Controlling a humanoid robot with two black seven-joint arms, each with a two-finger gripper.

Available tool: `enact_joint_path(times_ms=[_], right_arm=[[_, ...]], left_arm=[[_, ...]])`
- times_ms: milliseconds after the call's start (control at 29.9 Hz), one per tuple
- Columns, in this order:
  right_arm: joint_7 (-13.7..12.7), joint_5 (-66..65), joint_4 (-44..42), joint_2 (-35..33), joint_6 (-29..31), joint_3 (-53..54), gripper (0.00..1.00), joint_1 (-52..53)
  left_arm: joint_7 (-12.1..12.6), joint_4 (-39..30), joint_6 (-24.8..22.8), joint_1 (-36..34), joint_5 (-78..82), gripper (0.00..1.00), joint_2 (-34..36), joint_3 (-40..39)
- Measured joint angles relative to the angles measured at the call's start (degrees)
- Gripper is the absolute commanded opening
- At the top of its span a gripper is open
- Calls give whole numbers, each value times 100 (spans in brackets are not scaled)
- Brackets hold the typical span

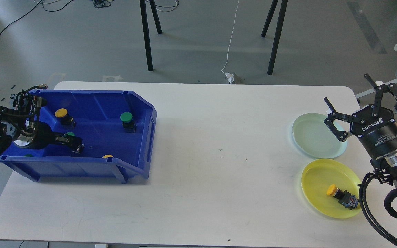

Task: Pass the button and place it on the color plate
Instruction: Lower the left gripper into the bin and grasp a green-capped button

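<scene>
Left gripper (pixel 76 144) sits inside blue bin (pixel 140 103), left of frame, fingers pinching green button (pixel 70 135). Small rigid part, likely light; domed cap looks slick, so squarer black body is the better hold. Right gripper (pixel 364 103) spread wide, empty, over pale green plate (pixel 308 137).

Left arm enters from bench left edge, wrist level; left end effector (pixel 76 144) small and dark, fingers closed on green button. Right arm rises at bench right edge; right end effector (pixel 369 106) raised, fingers spread wide, nothing between them.
</scene>
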Motion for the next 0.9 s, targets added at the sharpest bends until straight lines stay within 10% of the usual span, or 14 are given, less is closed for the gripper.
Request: enact_joint_path(times_ms=[167, 568, 902], right_arm=[[0, 0, 1, 0, 0, 0, 97, -1], [7, 0, 1, 0, 0, -10, 97, -12], [10, -80, -9, -85, 0, -2, 99, -20]], left_arm=[[0, 66, 3, 0, -52, 7, -47, 9], [-2, -215, -15, -207, -310, 5, 137, -217], [0, -3351, -16, -252, -1998, 5, 2013, -1651]])
